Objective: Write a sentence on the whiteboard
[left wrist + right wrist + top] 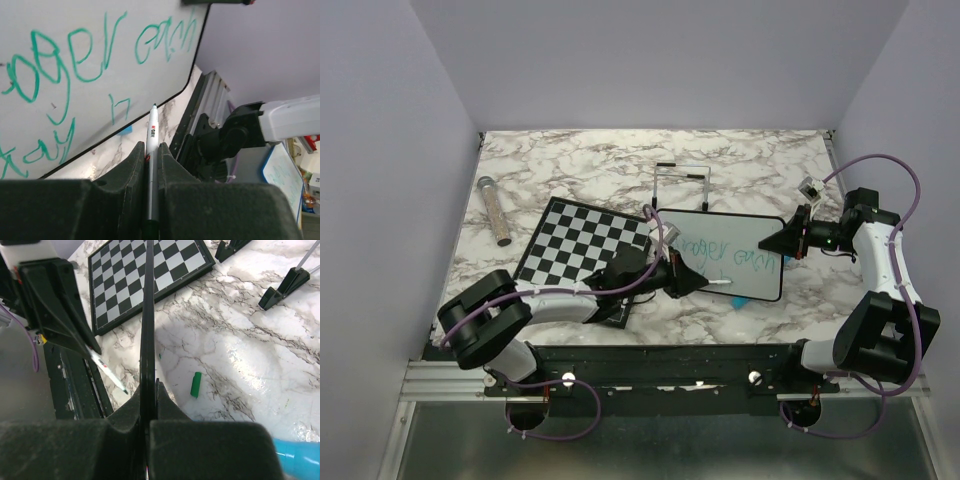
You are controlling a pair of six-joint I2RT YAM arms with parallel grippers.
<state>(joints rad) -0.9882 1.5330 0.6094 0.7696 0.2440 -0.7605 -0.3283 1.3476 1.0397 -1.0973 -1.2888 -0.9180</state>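
Observation:
The whiteboard lies tilted right of the chessboard, and my right gripper is shut on its right edge. The right wrist view shows the black frame edge-on between my right gripper's jaws. My left gripper is shut on a white marker. In the left wrist view the marker sticks out of my left gripper, its tip close to the board's lower edge; I cannot tell if it touches. The sentence is teal-green lettering in two lines on the whiteboard.
A chessboard lies left of the whiteboard, under my left arm. A speckled tube lies at the far left. A wire stand stands behind the board. A green marker cap lies on the marble table, and something blue shows at the board's near edge.

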